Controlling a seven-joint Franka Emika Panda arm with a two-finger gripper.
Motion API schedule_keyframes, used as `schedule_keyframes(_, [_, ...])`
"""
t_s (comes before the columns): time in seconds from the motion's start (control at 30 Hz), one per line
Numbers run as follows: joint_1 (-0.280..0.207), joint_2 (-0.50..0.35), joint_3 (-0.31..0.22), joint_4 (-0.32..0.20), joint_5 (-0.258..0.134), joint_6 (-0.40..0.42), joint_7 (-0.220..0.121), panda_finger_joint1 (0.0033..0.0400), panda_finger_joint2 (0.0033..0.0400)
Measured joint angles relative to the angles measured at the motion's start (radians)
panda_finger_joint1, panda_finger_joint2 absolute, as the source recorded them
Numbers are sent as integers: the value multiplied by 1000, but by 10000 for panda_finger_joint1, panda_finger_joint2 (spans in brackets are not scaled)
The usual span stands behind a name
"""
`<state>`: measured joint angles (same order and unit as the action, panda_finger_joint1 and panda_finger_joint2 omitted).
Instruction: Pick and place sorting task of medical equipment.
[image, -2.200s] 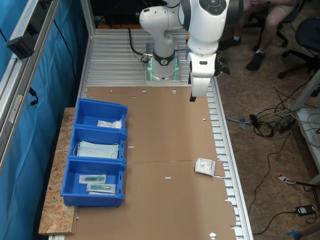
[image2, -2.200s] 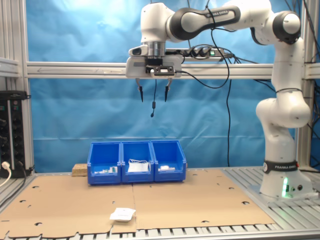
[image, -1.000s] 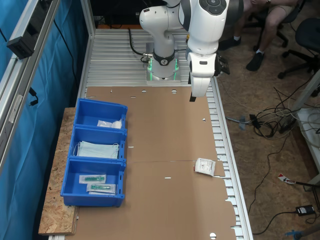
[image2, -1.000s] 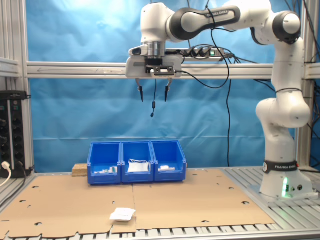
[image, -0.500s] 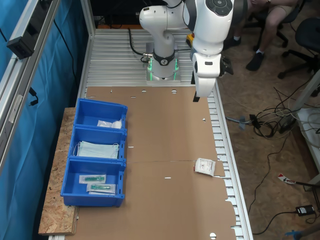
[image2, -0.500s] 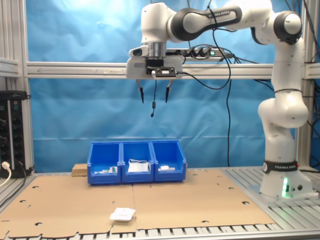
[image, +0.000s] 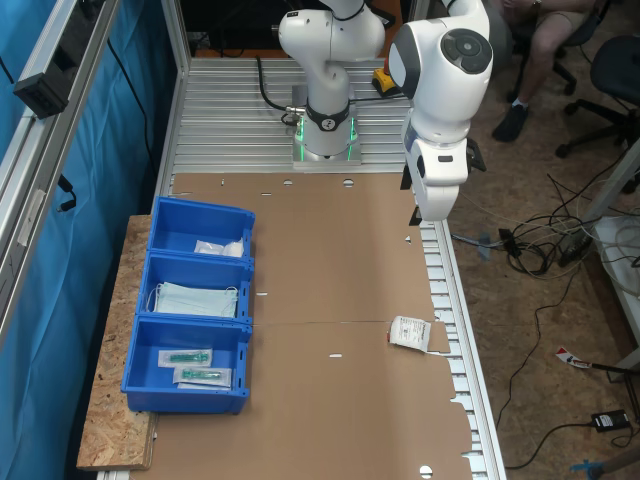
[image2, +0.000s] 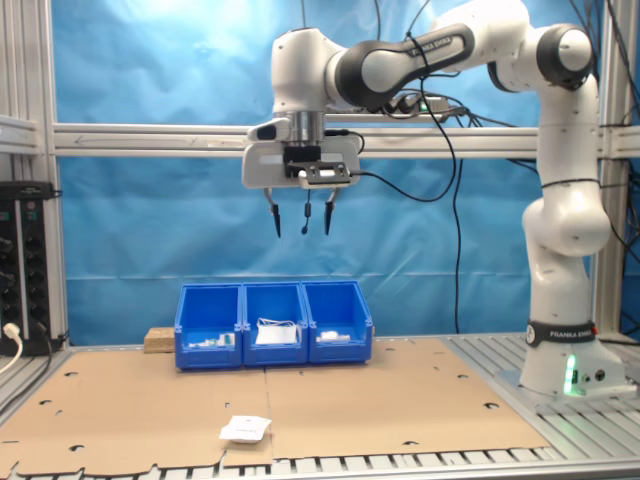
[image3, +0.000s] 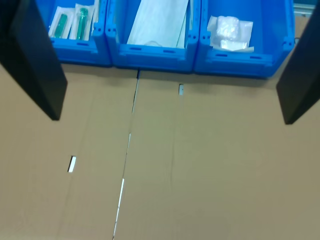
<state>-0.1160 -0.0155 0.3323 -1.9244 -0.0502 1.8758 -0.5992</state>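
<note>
The medical equipment, a small white sealed packet (image: 410, 333) with dark print, lies flat on the brown cardboard near its edge at the first exterior view's right; it also lies at the front of the second exterior view (image2: 245, 429). My gripper (image2: 301, 226) hangs open and empty high above the table, its fingers pointing down, well above and behind the packet. In the first exterior view the gripper (image: 416, 214) is over the cardboard's edge, farther from the camera than the packet. The wrist view looks between the two dark fingers (image3: 36, 65) at bare cardboard.
Three joined blue bins (image: 150, 300) stand along the first exterior view's left: one holds white packets (image3: 229, 32), the middle pale blue masks (image3: 156, 25), the third green-tipped syringes (image3: 74, 22). The arm's base (image: 325, 135) stands at the table's far end. A seated person's legs (image: 540, 40) and floor cables are beyond the table.
The arm has swung toward the first exterior view's right and the gripper has come down somewhat, still open. The packet has not moved.
</note>
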Motion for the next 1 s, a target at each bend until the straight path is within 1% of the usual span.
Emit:
schedule_keyframes(0.13, [-10,47,21,0,0,38,0,400,400])
schedule_keyframes(0.17, [-12,73,28,0,0,54,0,400,400])
schedule_keyframes(0.4, [-12,177,44,0,0,115,0,400,400])
schedule_keyframes(0.8, [-11,374,46,0,0,291,0,400,400])
schedule_keyframes(1.0, [-11,455,42,0,0,372,0,400,400])
